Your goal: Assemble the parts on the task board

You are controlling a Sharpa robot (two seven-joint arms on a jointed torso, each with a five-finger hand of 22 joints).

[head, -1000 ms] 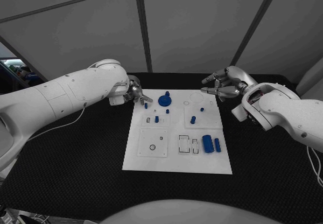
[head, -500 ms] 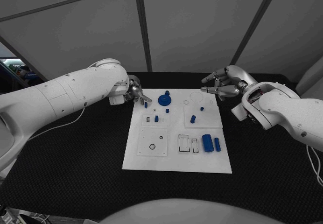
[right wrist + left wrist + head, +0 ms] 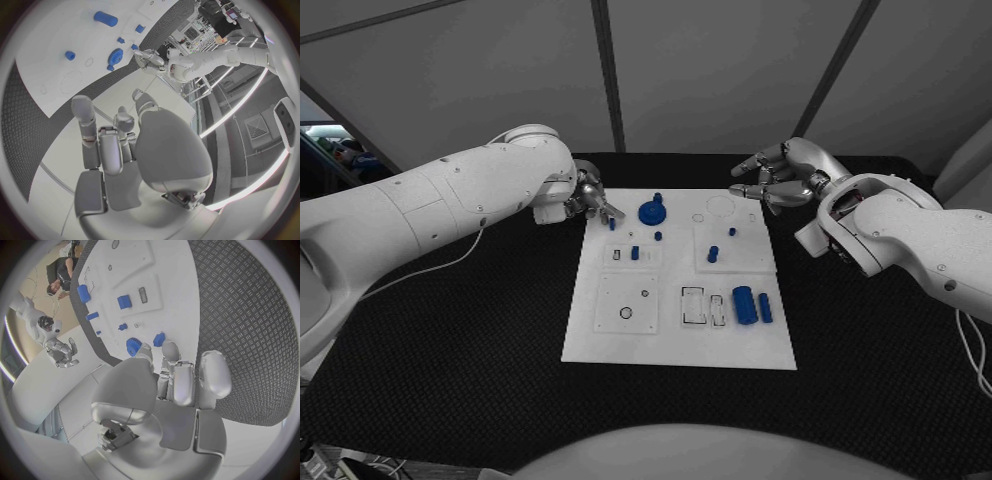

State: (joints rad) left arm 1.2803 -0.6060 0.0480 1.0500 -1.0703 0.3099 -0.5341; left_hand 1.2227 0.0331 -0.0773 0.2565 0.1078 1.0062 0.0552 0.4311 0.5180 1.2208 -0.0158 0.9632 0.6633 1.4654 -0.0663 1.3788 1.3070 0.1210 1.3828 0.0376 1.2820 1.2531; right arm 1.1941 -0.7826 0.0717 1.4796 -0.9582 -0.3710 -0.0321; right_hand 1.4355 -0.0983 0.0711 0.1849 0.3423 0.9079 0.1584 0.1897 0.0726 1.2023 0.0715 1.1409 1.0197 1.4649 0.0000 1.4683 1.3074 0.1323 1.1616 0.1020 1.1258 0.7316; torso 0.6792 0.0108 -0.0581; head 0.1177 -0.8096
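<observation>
one flat white task board [image 3: 678, 345] lies on one black textured table [image 3: 444, 350]. eight small blue plastic parts sit on or over the board:

- one broad round blue disc with a knob [image 3: 652, 211] near the board's far edge
- one thick blue cylinder [image 3: 744, 305] and one slim blue cylinder [image 3: 764, 309], side by side by its right edge
- two short blue blocks [image 3: 635, 254] around its middle
- two tiny blue studs [image 3: 659, 237] just beyond them
- one small blue peg [image 3: 610, 224] at its far left corner

two black-outlined rectangular slots [image 3: 692, 305] lie in the board beside the thick cylinder. two white arms [image 3: 444, 200] flank the board, carrying two silver hands: one left hand [image 3: 589, 205] and one right hand [image 3: 769, 185].
</observation>
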